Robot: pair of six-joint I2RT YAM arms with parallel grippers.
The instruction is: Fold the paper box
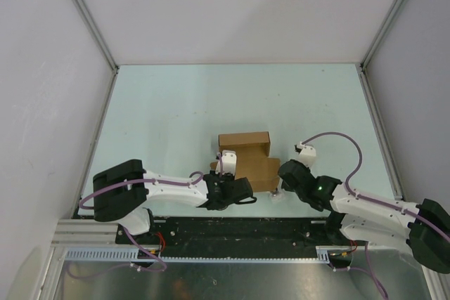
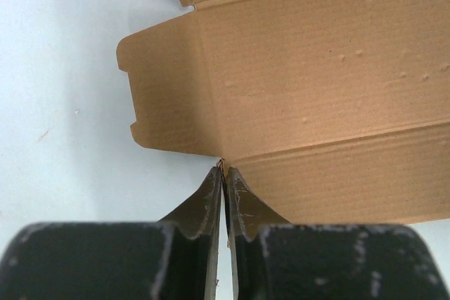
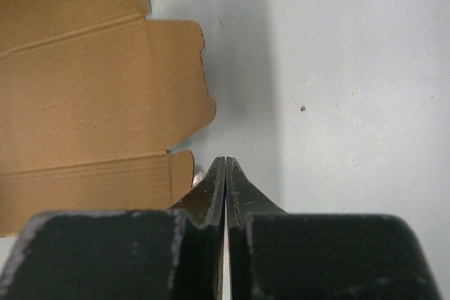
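Currently the paper box (image 1: 247,163) lies partly folded on the desk (image 1: 169,103). Its near-left corner meets the closed left tool (image 2: 223,177), probably to pin it; the right tool (image 3: 225,170), shut and empty, sits beside its right edge.

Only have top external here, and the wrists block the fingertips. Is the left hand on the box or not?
Observer: Left wrist view shows the left hand with its fingers pressed together, tips at the notch where the paper box's left-side flap meets the near panel. I can't tell if an edge is pinched.
Operator: And the other side?
Observer: In the right wrist view the right hand is shut on nothing. Its tips are over bare table, just off the box's near corner.
Operator: Side flaps folded up yet?
Observer: No. The left-side flap and the right-side flap both lie spread outward, not raised.
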